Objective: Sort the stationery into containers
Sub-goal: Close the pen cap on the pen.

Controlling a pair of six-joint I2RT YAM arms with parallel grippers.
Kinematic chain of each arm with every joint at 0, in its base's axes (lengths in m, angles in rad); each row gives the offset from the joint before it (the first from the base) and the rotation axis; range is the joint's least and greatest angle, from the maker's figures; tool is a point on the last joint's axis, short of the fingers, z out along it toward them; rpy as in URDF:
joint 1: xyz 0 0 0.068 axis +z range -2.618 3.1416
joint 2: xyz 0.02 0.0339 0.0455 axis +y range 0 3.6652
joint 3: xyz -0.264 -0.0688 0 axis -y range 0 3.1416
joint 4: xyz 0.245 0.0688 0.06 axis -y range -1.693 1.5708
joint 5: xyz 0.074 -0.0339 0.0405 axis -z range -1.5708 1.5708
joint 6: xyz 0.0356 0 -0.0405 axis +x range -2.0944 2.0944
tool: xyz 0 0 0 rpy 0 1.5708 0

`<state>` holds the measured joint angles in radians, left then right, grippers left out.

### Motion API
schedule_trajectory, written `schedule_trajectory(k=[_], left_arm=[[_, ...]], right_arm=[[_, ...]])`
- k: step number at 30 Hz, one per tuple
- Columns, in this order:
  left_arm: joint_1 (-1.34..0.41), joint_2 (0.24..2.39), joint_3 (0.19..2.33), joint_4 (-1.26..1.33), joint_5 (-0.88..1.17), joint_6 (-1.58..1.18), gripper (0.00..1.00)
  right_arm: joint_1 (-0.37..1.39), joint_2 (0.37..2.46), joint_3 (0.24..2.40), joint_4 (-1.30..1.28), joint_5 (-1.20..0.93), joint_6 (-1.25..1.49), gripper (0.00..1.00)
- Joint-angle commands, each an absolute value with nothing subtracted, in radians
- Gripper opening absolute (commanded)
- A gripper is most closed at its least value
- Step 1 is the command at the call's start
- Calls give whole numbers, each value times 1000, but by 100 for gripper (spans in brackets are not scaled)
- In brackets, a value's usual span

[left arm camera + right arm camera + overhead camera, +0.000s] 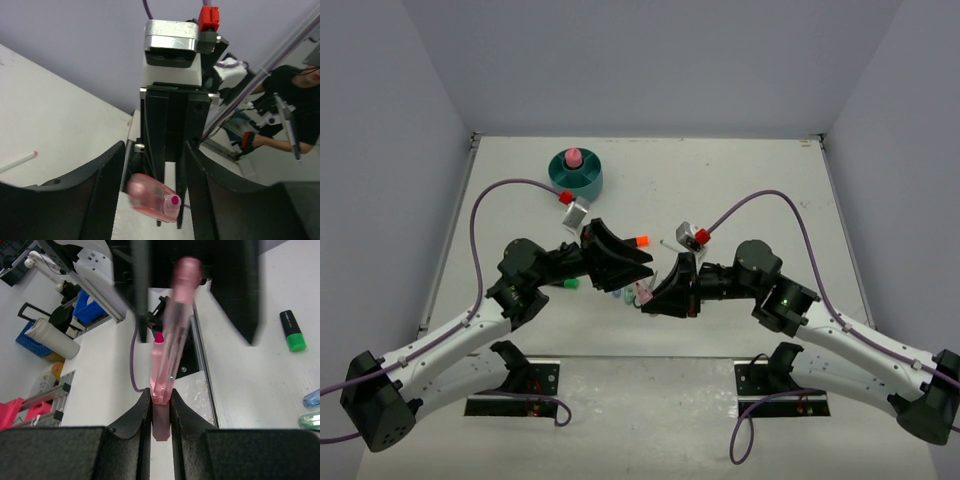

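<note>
**Pink marker held between two facing grippers**

The right gripper (161,393) is clamped tight on the near end of the pink marker (172,340), holding it off the table above the middle; the marker's far end reaches in between the fingers (107,192) of the left gripper (154,162), whose jaws stand partly open on either side of it, with a gap showing on both sides, so they have hold of nothing. The teal organiser (582,181) sits at the far left of the table (740,180), well apart from both grippers, with a pink tube (573,157) upright in its centre well. On the table near the grippers lie a green-capped highlighter (292,331), an orange-capped highlighter (640,241), a blue marker (312,397), a pale-green marker (310,419) and a thin white pen (17,162).
</note>
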<state>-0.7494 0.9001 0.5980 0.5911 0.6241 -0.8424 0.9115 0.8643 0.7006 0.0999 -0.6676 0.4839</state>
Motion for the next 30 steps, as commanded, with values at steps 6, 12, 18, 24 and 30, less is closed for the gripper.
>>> schedule_trajectory(k=[6, 12, 18, 24, 30], left_arm=[[-752, 879, 601, 672, 663, -882, 7], [-752, 876, 603, 637, 637, -867, 0], [-752, 868, 574, 628, 573, -849, 0], [-752, 896, 553, 640, 569, -845, 0], [-755, 932, 451, 716, 575, -857, 0]], right_arm=[[910, 880, 749, 69, -550, 497, 0], [910, 887, 764, 103, -548, 549, 0], [911, 896, 819, 125, -494, 604, 0], [910, 940, 935, 142, -460, 629, 0], [907, 1090, 1200, 52, -412, 582, 0]])
